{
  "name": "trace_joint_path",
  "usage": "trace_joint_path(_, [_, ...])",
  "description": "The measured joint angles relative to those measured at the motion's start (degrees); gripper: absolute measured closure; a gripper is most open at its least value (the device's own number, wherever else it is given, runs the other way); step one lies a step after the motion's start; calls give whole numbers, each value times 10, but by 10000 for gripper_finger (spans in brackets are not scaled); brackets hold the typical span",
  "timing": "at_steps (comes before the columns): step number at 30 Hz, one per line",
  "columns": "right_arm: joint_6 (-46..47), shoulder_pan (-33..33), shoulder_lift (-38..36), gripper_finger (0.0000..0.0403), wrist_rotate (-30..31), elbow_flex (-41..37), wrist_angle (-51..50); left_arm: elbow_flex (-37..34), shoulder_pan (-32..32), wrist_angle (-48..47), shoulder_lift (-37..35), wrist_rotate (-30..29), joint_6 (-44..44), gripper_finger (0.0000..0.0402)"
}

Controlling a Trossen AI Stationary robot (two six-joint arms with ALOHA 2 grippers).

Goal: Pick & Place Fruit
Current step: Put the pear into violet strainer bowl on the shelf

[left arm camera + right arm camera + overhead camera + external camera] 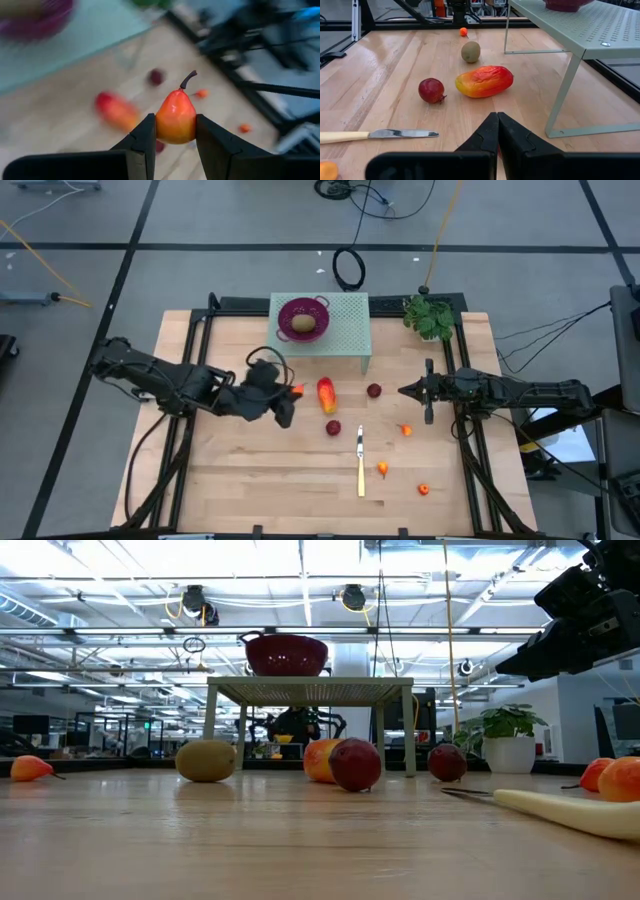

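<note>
Closest thing up front is the little orange pear [175,118], pinched tight in your left pincer [287,402] and lifted off the table [280,490] just left of the big red-orange oblong fruit [327,394]. So far one brown-green oval [303,323] sits in the purple colander [303,310] on the green stand [350,330]. The dark red balls [333,428], a second oval [470,51] and the tiny orange pieces [407,430] are left on the table. The knife [360,464] lies among them. Your right pincer [403,391] waits closed and empty, beside the far red ball.
</note>
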Motion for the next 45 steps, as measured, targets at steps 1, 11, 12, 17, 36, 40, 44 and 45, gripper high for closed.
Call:
trace_joint_path(1, [0, 0, 0, 399, 0, 0, 0, 0, 1, 32, 0, 6, 37, 293])
trace_joint_path(11, [0, 0, 0, 399, 0, 0, 0, 0, 21, 265, 0, 100, 285, 293])
trace_joint_path(12, [0, 0, 0, 399, 0, 0, 0, 0, 23, 279, 0, 110, 303, 293])
trace_joint_path(17, [0, 0, 0, 399, 0, 0, 0, 0, 32, 332, 0, 150, 380, 293])
trace_joint_path(36, [0, 0, 0, 399, 0, 0, 0, 0, 45, 490, 0, 286, 554, 293])
trace_joint_path(40, [0, 0, 0, 399, 0, 0, 0, 0, 45, 503, 0, 310, 564, 293])
trace_joint_path(44, [0, 0, 0, 399, 0, 0, 0, 0, 45, 502, 0, 310, 558, 293])
trace_joint_path(45, [0, 0, 0, 399, 0, 0, 0, 0, 45, 502, 0, 310, 555, 293])
